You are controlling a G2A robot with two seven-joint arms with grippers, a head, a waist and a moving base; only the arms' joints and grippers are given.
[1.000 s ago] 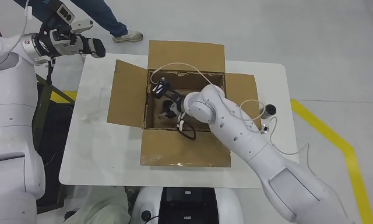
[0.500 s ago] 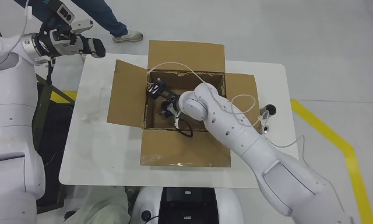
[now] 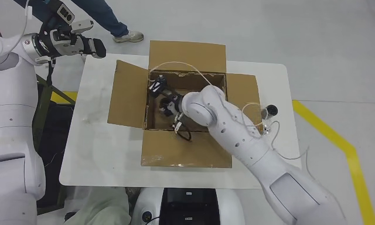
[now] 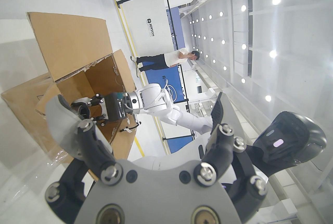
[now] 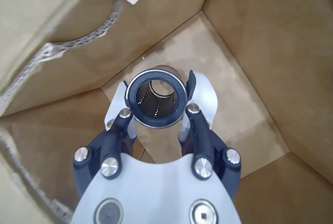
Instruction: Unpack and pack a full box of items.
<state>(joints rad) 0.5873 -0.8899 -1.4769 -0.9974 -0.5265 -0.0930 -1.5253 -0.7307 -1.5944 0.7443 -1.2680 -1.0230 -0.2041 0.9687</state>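
Bearing (image 5: 156, 98) gripped by right tool (image 5: 157, 88), shifted slightly inside box (image 3: 187, 55), left tool (image 3: 95, 47) open, unmoved.

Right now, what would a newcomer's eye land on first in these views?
The open cardboard box in the middle of the white table, with the right arm down inside it. Inside, the right end effector is shut on a hollow metal cylinder with a black end ring. The left end effector hangs open and empty by the table's far left corner.

overhead downward, wrists near and far, box (image 3: 184, 149) shared
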